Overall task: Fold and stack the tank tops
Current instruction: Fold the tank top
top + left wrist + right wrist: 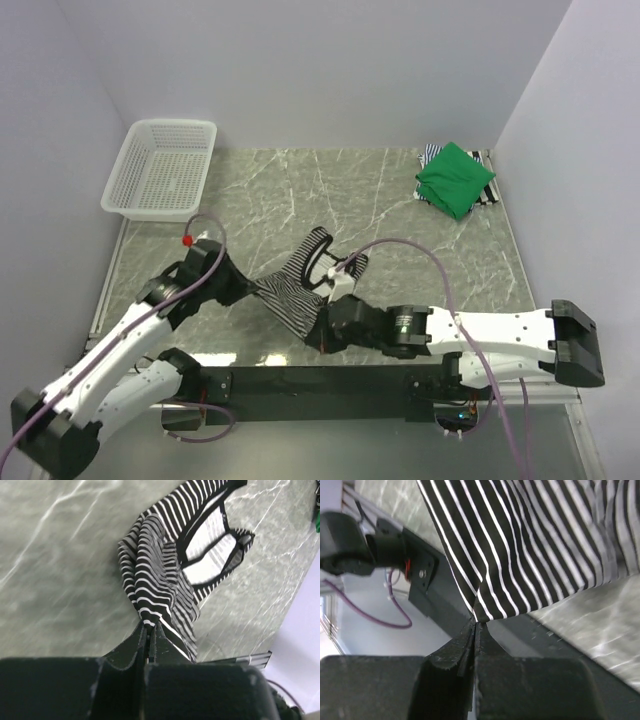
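As my left claw (149,625) and right claw (476,622) each clench an edge of the black-and-white striped top (295,285), it lies bunched nearer me than the basket (160,170), to its right. The folded green top (455,178) sits far right of that basket.

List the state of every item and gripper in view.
Black-and-white tank top: unfolded, bunched, pinched at two points.
Left gripper: shut on it.
Right gripper: shut on it.
Green tank top: folded, atop the finely striped tank top.
Finely striped tank top: folded, mostly covered.
Mesh basket: upright, nothing visible inside.
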Controlling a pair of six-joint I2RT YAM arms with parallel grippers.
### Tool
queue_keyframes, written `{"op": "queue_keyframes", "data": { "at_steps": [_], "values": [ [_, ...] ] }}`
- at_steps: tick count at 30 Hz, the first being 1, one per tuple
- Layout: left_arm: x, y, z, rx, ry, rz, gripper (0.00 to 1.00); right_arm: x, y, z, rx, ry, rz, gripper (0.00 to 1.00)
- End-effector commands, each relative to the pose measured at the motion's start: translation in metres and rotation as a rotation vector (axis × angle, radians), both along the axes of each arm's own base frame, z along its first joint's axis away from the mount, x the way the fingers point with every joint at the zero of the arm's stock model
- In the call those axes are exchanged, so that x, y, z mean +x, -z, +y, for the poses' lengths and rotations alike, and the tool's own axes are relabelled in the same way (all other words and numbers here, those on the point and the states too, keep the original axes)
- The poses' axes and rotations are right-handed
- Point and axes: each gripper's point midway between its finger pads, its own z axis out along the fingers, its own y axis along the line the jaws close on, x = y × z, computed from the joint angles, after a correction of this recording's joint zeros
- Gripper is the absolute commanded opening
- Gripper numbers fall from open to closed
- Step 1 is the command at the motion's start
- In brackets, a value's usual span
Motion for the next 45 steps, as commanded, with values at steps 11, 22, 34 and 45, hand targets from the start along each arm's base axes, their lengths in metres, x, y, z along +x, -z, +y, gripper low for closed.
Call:
{"op": "queue_keyframes", "data": {
  "at_steps": [11, 22, 34, 45],
  "values": [
    [-0.012, -0.039, 0.038, 0.052, -0.111, -0.117, 0.01, -0.028, -0.034, 0.051, 0.023, -0.006, -0.034, 0.00],
    [0.054, -0.067, 0.003, 0.057, -0.085, -0.178, 0.00, 0.028, -0.052, 0.038, 0.141, 0.020, -0.004, 0.00],
    [0.122, -0.047, -0.051, 0.045, -0.006, -0.132, 0.01, 0.077, -0.037, 0.002, 0.249, 0.090, 0.057, 0.00],
    [0.198, -0.032, -0.116, -0.007, 0.095, -0.124, 0.01, 0.136, 0.006, -0.051, 0.266, 0.212, 0.105, 0.00]
  ]
}}
